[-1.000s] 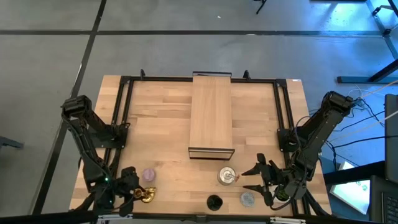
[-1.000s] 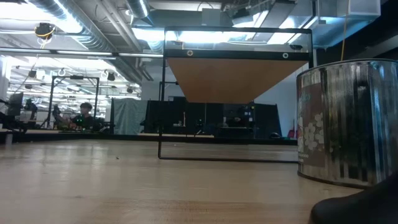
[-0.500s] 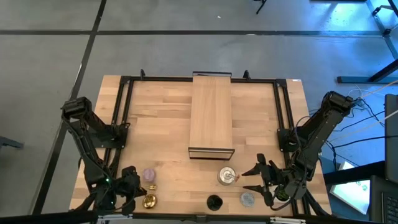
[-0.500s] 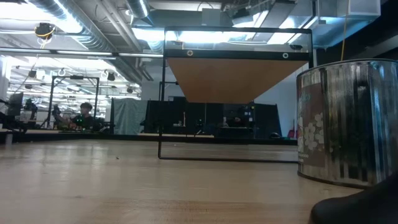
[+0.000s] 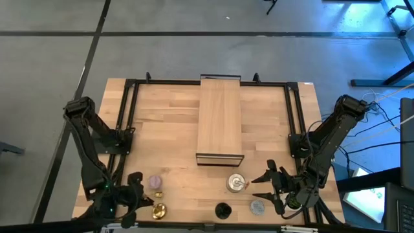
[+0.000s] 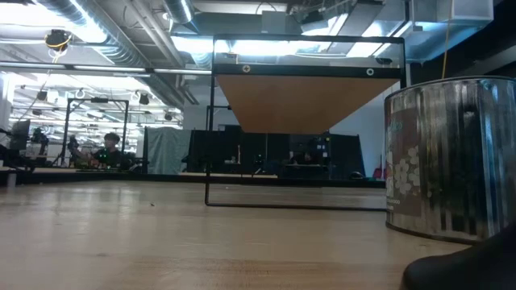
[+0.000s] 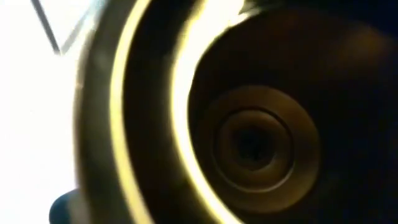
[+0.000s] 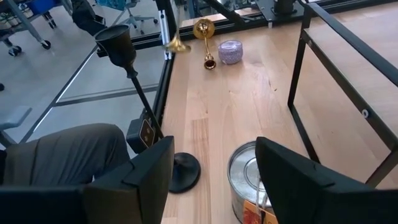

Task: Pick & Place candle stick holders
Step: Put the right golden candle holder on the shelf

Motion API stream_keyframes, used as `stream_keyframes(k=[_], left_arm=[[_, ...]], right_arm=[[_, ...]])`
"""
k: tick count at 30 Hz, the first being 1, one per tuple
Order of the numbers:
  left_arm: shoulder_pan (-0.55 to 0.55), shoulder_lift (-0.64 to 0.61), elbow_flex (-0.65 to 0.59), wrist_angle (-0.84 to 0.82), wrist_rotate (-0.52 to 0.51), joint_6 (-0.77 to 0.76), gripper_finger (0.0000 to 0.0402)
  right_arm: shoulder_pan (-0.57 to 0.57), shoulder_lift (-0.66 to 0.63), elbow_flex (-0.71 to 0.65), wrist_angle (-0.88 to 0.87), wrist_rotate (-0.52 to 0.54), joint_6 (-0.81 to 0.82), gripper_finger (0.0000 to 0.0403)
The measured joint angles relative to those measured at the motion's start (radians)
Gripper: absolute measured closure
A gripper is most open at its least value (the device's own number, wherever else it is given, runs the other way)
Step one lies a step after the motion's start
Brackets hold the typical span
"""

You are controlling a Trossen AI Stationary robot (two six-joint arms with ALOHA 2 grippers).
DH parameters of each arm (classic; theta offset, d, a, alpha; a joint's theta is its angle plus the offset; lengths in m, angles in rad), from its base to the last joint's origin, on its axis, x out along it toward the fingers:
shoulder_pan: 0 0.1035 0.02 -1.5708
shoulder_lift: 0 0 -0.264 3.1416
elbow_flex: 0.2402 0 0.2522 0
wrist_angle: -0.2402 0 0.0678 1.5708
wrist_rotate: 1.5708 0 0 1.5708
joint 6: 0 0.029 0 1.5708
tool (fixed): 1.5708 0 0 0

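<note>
Gold-stemmed tall candle holder has shifted rightward with the retreating left gripper, seemingly clenched on it; right gripper waits, released.

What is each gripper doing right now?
Left gripper: shut on the gold candle holder.
Right gripper: open, holding nothing, beside the silver holder.

The bench is pale, matt wood; the gold holder gleams like polished metal (mirror-bright), the silver holder likewise.
</note>
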Motion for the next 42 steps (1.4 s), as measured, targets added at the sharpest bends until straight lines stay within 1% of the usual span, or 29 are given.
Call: stream_keyframes(k=[3,6,9,11,13,16,18,20,23,26,27,29,35,37,40,42], left_arm=[[0.055,-0.018,0.101,-0.070,-0.058,0.166,0.0389],[0.144,-0.029,0.202,-0.144,-0.118,0.361,0.0389],[0.258,-0.045,0.277,-0.194,-0.139,0.528,0.0389],[0.348,-0.064,0.306,-0.220,-0.143,0.606,0.0389],[0.458,-0.089,0.316,-0.229,-0.126,0.676,0.0389],[0.634,-0.125,0.316,-0.232,-0.041,0.756,0.0389],[0.745,-0.142,0.316,-0.230,0.023,0.816,0.0389],[0.840,-0.152,0.316,-0.205,0.102,0.885,0.0390],[0.969,-0.154,0.316,-0.129,0.268,1.002,0.0390],[1.061,-0.153,0.315,-0.045,0.454,1.085,0.0390],[1.083,-0.153,0.315,-0.025,0.498,1.104,0.0390],[1.113,-0.151,0.316,-0.012,0.531,1.138,0.0390],[1.188,-0.150,0.315,0.015,0.530,1.222,0.0390],[1.212,-0.144,0.316,0.039,0.549,1.241,0.0390],[1.253,-0.142,0.315,0.049,0.609,1.246,0.0390],[1.282,-0.137,0.316,0.052,0.657,1.242,0.0390]], right_arm=[[0.000,0.000,0.000,0.001,0.000,-0.022,0.0174],[0.000,0.000,0.000,0.011,0.000,-0.078,0.0174],[0.000,0.000,-0.001,0.020,0.002,-0.168,0.0174],[-0.009,0.000,-0.001,0.034,0.035,-0.212,0.0174],[-0.031,-0.011,-0.001,0.029,0.060,-0.225,0.0174],[-0.087,-0.046,-0.001,-0.047,0.039,-0.261,0.0174],[-0.142,-0.080,-0.001,-0.109,-0.008,-0.280,0.0174],[-0.211,-0.122,-0.001,-0.139,-0.068,-0.338,0.0174],[-0.313,-0.192,-0.001,-0.112,-0.187,-0.478,0.0174],[-0.395,-0.262,-0.001,-0.083,-0.307,-0.607,0.0174],[-0.415,-0.283,-0.001,-0.081,-0.332,-0.644,0.0174],[-0.450,-0.319,-0.001,-0.074,-0.362,-0.695,0.0174],[-0.551,-0.379,-0.001,-0.053,-0.369,-0.743,0.0174],[-0.593,-0.381,-0.001,-0.042,-0.390,-0.762,0.0174],[-0.670,-0.381,-0.001,-0.026,-0.463,-0.791,0.0174],[-0.734,-0.381,-0.001,-0.027,-0.552,-0.793,0.0174]])
